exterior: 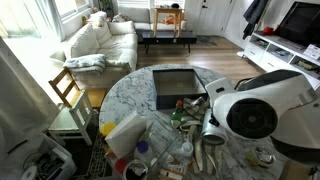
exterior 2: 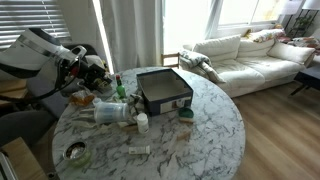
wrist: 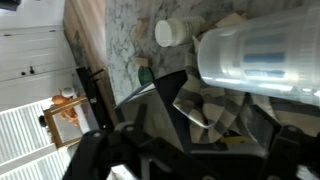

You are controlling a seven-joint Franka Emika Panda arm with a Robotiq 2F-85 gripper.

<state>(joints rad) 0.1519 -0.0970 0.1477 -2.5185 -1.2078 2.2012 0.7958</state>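
**Exterior view, arm at lower right.**
- My arm (exterior: pixel 255 112): white, bulky, cut off by the frame edges.
- My end effector (exterior: pixel 203 118): a dark shape low over clutter on the round marble surface (exterior: pixel 125 95). How the jaws stand cannot be read here.
- Clear plastic jug (exterior: pixel 125 135): lying near the surface's middle, just below the end effector, its outline washed out by window light.
- Dark tray (exterior: pixel 175 88): mid-surface, partly masked by bottles in front.
- Sofa (exterior: pixel 100 40) and wooden chair (exterior: pixel 68 90): beyond the surface.

**Exterior view, arm at left.**
- End effector (exterior 2: pixel 95 76): hangs above the heap at the surface's rim (exterior 2: pixel 200 150). Its tips are lost against dark clutter.
- Clear plastic jug (exterior 2: pixel 112 112): on its side, just below and beside the end effector. I cannot tell whether they touch.
- Small white bottle (exterior 2: pixel 142 122): upright near the jug.
- Dark tray (exterior 2: pixel 163 90): just beyond both.
- Bowl (exterior 2: pixel 75 153): near the front edge, contents unclear.

**Wrist view.**
- Fingers (wrist: pixel 140 135): dark, blurred, spread wide, with nothing clamped between them.
- Clear plastic jug (wrist: pixel 260 55): upper right, cut off by the frame, lying outside the jaws.
- Small white bottle (wrist: pixel 170 33): seen cap-on from above.
- Crumpled pale item (wrist: pixel 205 105): lies below the gap between the fingers, too blurred to identify.
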